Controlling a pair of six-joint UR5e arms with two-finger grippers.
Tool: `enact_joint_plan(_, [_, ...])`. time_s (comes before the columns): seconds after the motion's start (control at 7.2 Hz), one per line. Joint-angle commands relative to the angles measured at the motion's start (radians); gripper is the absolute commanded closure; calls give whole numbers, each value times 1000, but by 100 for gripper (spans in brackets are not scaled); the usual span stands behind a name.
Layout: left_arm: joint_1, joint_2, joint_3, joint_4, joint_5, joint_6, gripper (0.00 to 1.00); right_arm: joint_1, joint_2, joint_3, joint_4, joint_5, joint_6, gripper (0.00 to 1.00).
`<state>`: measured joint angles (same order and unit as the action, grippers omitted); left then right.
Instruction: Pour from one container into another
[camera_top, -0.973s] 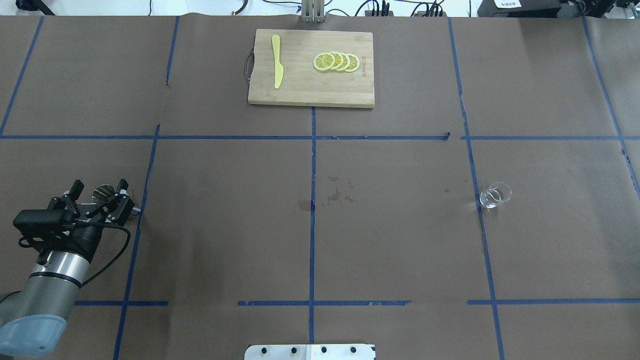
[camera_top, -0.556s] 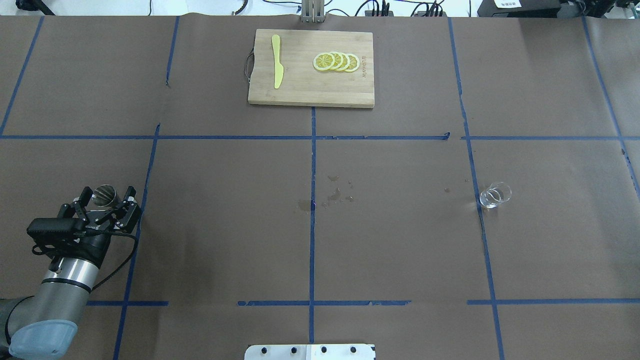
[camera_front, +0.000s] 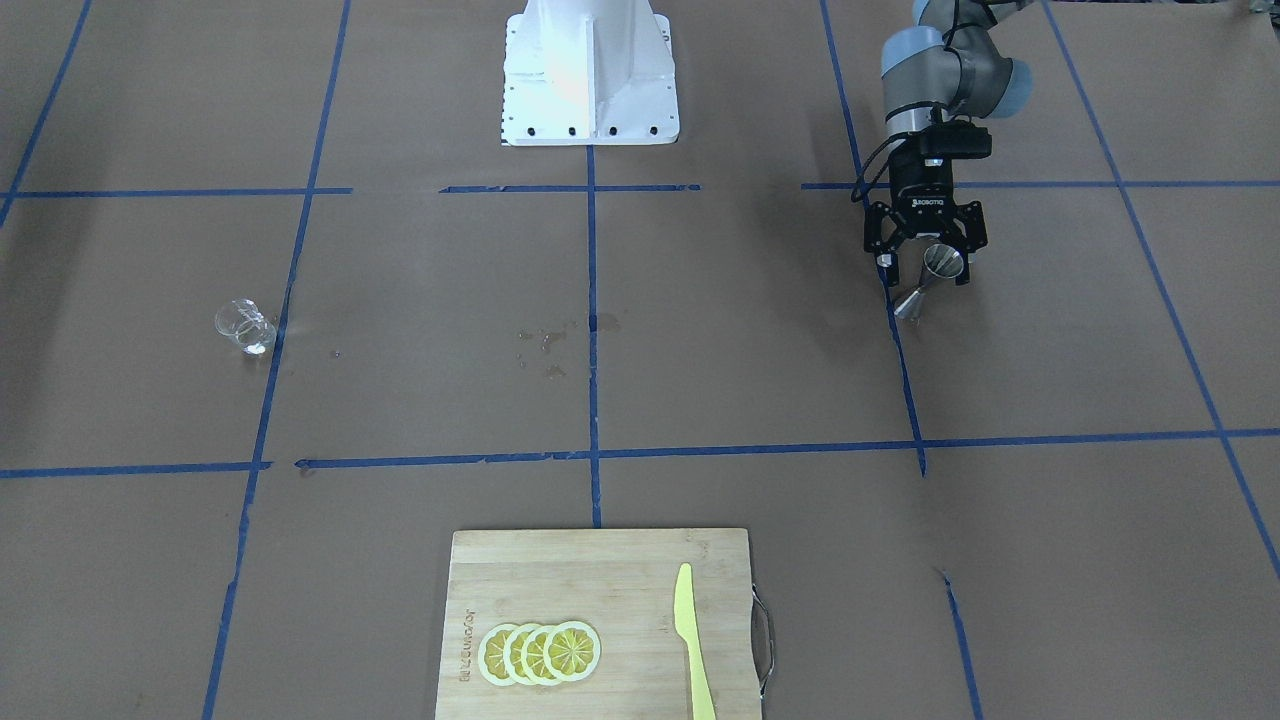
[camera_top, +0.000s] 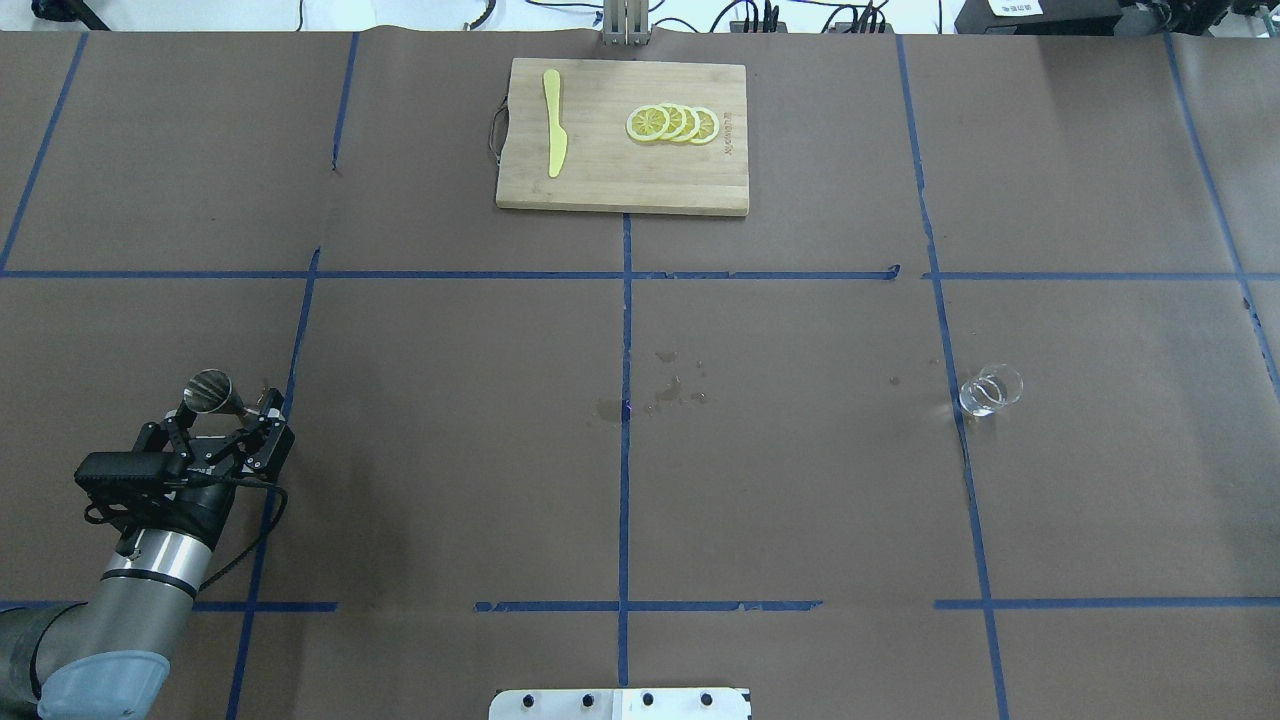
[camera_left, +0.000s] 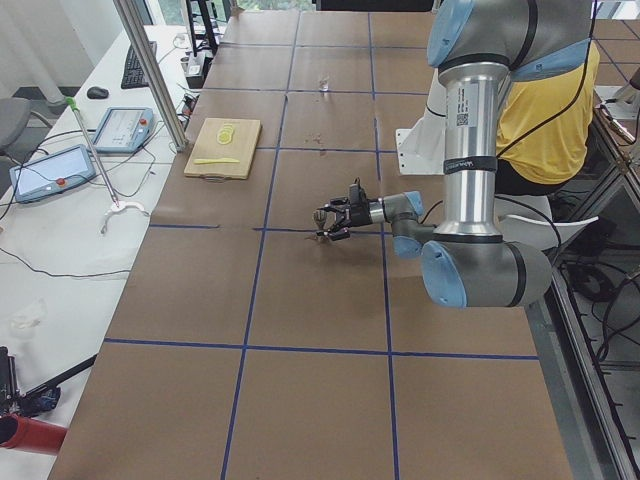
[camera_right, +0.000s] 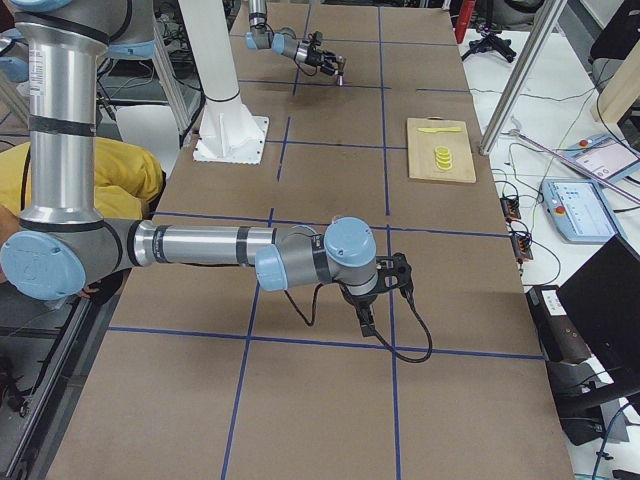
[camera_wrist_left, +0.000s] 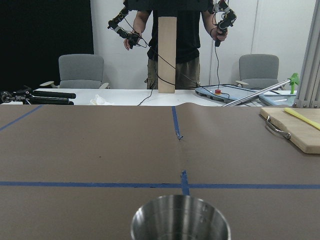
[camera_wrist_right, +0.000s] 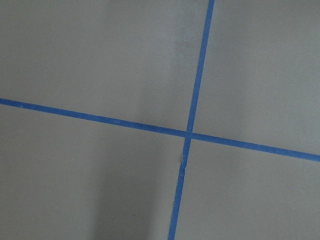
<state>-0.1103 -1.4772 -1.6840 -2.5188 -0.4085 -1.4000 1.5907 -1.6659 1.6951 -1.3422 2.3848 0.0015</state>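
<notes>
Left claw (camera_front: 926, 268) spread wide, gripping nothing; jigger (camera_front: 940, 264) upright between its fingertips. Glass cup (camera_front: 245, 327) far across tabletop (camera_front: 720, 330), right arm's side. Right claw (camera_right: 400, 273): wide open.

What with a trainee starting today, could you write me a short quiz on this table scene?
1. What stands just ahead of the open left gripper?
2. What lies on the cutting board?
A) lemon slices and a yellow knife
B) a spoon and a fork
C) a sponge
3. True or false: the glass cup sits far on the robot's right, with no gripper touching it.

Key: 1, the metal jigger, standing free; 2, A; 3, true.
</notes>
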Motion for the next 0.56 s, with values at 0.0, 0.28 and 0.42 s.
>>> enact_joint_plan(0.0, [4, -12, 24, 0, 0, -1, 21, 0, 0, 0, 0, 1, 0, 0])
enact_joint_plan(0.28, [4, -14, 27, -2, 0, -2, 25, 0, 0, 0, 0, 1, -2, 0])
enact_joint_plan(0.42, [4, -14, 35, -2, 0, -2, 25, 0, 0, 0, 0, -1, -2, 0])
